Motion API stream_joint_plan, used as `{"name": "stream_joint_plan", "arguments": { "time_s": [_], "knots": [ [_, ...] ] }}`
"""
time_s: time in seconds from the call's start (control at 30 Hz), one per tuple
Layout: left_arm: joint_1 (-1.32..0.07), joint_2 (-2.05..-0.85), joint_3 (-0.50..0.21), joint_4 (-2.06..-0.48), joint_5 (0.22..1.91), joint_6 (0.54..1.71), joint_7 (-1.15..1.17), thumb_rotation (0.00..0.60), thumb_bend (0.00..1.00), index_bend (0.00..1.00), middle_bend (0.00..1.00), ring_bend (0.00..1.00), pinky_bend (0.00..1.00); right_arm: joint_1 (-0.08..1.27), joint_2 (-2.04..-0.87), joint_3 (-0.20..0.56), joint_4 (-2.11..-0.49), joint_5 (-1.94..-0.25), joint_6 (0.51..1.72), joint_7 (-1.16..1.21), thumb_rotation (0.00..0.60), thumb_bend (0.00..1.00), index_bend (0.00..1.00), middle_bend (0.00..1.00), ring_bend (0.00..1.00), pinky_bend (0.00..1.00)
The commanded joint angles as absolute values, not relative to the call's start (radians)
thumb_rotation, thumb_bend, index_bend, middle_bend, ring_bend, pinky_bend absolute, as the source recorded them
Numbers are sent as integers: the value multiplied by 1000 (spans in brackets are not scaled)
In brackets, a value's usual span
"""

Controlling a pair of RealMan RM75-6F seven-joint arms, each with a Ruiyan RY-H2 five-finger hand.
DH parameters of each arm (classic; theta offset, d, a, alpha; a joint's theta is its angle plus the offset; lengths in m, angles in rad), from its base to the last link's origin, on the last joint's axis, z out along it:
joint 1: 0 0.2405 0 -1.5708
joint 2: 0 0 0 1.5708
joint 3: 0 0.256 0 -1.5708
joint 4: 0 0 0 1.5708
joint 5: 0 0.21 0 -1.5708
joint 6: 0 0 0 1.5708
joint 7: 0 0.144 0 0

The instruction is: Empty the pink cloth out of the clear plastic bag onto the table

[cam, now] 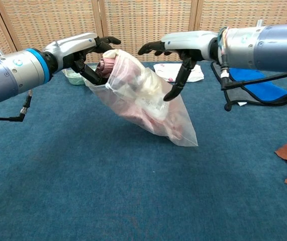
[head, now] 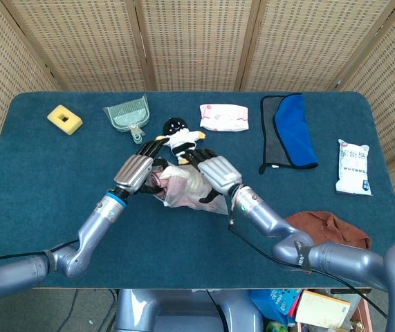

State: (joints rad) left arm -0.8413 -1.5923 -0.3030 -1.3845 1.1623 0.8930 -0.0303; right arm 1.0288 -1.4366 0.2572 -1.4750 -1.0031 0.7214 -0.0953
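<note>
The clear plastic bag (cam: 151,110) slants down to the right from my left hand (cam: 85,52), which grips its mouth end. Its lower corner reaches the table or nearly so. The pink cloth (cam: 109,65) is bunched inside and shows at the mouth beside my left fingers. My right hand (cam: 181,52) hovers over the bag's middle with fingers spread and nothing in it; one fingertip is close to the plastic. From the head view, the left hand (head: 136,170) and right hand (head: 215,173) flank the bag (head: 183,188) at the table's centre.
A black-and-white doll (head: 178,137) lies just behind the hands. Further back are a green dustpan (head: 128,115), a yellow sponge (head: 64,119), a pink tissue pack (head: 223,116) and a blue-and-grey cloth (head: 290,131). A white packet (head: 353,167) and a brown cloth (head: 327,229) lie right.
</note>
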Motion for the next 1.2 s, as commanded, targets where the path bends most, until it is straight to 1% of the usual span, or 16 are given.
{"name": "stream_joint_plan", "arguments": {
  "time_s": [0.03, 0.1, 0.13, 0.17, 0.2, 0.23, 0.27, 0.3, 0.33, 0.37, 0.4, 0.57, 0.63, 0.97, 1.07, 1.2],
  "knots": [
    [-854, -1614, -312, -1355, 1139, 873, -49, 600, 412, 714, 0, 0, 0, 970, -1390, 219, -1512, -1008, 797, -134, 600, 47, 0, 0, 0, 0],
    [-856, -1619, -317, -1351, 1133, 869, -63, 600, 413, 714, 0, 0, 0, 936, -1369, 197, -1519, -1030, 843, -148, 600, 46, 0, 9, 4, 0],
    [-857, -1619, -319, -1351, 1132, 869, -68, 600, 413, 714, 0, 0, 0, 923, -1362, 187, -1519, -1042, 862, -155, 600, 45, 0, 32, 25, 0],
    [-858, -1620, -322, -1351, 1133, 871, -72, 600, 413, 714, 0, 0, 0, 909, -1355, 176, -1518, -1056, 880, -162, 600, 43, 0, 95, 95, 13],
    [-860, -1621, -327, -1350, 1135, 875, -77, 600, 412, 714, 0, 0, 0, 882, -1342, 154, -1511, -1087, 915, -175, 600, 39, 2, 195, 199, 67],
    [-863, -1620, -332, -1350, 1137, 880, -80, 600, 412, 714, 0, 0, 0, 856, -1333, 130, -1499, -1120, 951, -192, 600, 37, 6, 266, 275, 124],
    [-866, -1619, -339, -1352, 1137, 883, -82, 600, 412, 715, 0, 0, 0, 835, -1325, 107, -1488, -1145, 977, -209, 600, 34, 18, 358, 372, 241],
    [-873, -1618, -354, -1355, 1133, 887, -86, 600, 412, 716, 0, 0, 0, 808, -1312, 78, -1481, -1158, 991, -218, 600, 33, 34, 428, 437, 359],
    [-887, -1619, -371, -1356, 1123, 884, -79, 600, 413, 716, 0, 0, 0, 782, -1290, 46, -1493, -1163, 979, -212, 600, 32, 43, 457, 467, 417],
    [-894, -1618, -378, -1360, 1112, 879, -74, 600, 412, 717, 0, 0, 0, 776, -1280, 36, -1498, -1173, 972, -210, 600, 33, 53, 489, 500, 482],
    [-899, -1618, -384, -1364, 1103, 876, -69, 600, 413, 718, 0, 0, 0, 771, -1274, 29, -1497, -1185, 969, -210, 600, 33, 58, 508, 518, 523],
    [-935, -1610, -406, -1389, 1067, 868, -17, 600, 413, 719, 0, 0, 0, 738, -1292, -23, -1425, -1313, 1011, -240, 600, 34, 130, 587, 588, 682],
    [-944, -1607, -409, -1399, 1054, 866, 1, 600, 413, 719, 0, 0, 0, 725, -1306, -40, -1392, -1362, 1034, -243, 600, 34, 132, 598, 601, 702],
    [-962, -1594, -413, -1438, 999, 868, 39, 600, 413, 719, 0, 0, 0, 705, -1391, -102, -1186, -1657, 1199, -277, 600, 34, 156, 574, 602, 695],
    [-969, -1587, -416, -1449, 979, 861, 43, 600, 413, 719, 0, 0, 0, 719, -1425, -129, -1082, -1780, 1265, -293, 600, 34, 162, 587, 602, 695],
    [-976, -1581, -419, -1459, 956, 852, 46, 600, 413, 719, 0, 0, 0, 737, -1467, -156, -961, -1890, 1329, -314, 600, 34, 165, 613, 603, 695]
  ]
}}
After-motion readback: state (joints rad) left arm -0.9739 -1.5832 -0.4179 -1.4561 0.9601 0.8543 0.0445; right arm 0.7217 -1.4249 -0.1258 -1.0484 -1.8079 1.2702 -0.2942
